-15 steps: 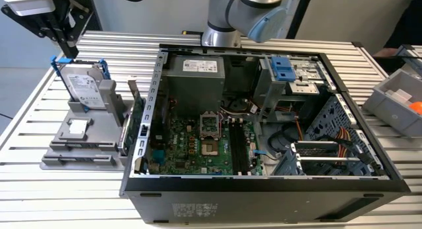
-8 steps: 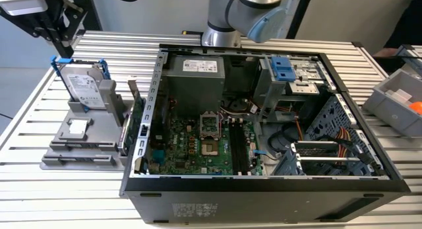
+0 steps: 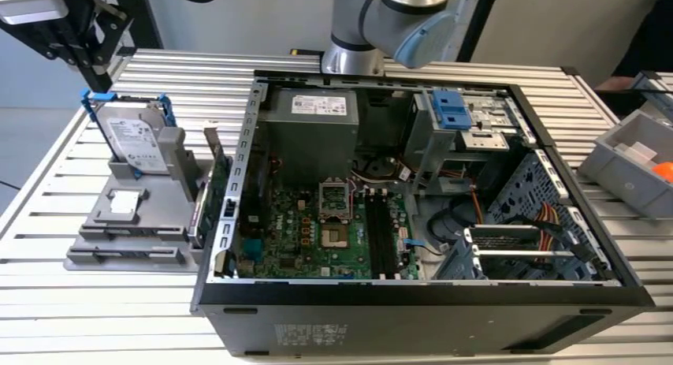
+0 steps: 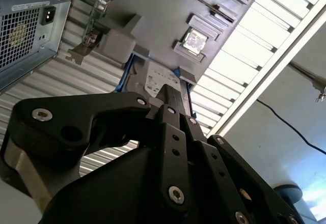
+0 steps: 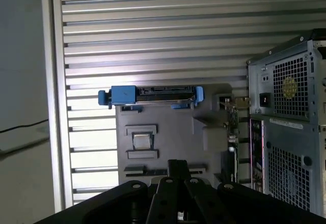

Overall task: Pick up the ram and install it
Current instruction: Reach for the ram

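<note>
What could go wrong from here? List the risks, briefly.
1. The gripper hangs over the gray fixture, with the hard drive and expansion card standing close by; coming down, it might bump or grab the wrong part.
2. The motherboard's black slots lie deep in the open case, near cables; the arm might catch its wall.

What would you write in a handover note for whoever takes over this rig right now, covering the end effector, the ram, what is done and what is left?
The end effector is shut with nothing seen in it. It hangs above the gray holder, apart from it.
The ram is probably the thin dark strip in the holder's slot under the end effector; this is hard to confirm.
Done: nothing visible. The motherboard slots in the open case look empty.
Left: picking up the ram and installing it.
</note>
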Robot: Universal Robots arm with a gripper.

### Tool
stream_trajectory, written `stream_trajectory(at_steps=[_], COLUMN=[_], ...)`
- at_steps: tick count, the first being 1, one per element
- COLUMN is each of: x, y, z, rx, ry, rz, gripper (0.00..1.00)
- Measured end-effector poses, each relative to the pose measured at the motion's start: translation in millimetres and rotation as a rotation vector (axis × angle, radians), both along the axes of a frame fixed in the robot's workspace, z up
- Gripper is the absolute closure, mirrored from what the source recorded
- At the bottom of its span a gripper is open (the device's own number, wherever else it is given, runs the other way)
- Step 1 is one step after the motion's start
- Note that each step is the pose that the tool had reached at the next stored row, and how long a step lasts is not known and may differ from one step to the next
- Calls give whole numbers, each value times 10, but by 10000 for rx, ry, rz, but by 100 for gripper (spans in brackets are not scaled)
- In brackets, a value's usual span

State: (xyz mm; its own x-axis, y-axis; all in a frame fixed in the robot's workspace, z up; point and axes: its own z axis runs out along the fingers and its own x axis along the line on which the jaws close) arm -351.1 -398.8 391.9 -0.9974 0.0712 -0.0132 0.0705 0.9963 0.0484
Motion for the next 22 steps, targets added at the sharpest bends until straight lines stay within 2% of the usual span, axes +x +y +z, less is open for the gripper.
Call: stream_trajectory(at_steps=[4, 14, 22], x=[0, 0, -26], y=[-22, -149, -202], z=[0, -2, -7], rx=[-1, -1, -1], ry=[3, 11, 11], rz=[21, 168, 521], gripper=[100, 100, 100])
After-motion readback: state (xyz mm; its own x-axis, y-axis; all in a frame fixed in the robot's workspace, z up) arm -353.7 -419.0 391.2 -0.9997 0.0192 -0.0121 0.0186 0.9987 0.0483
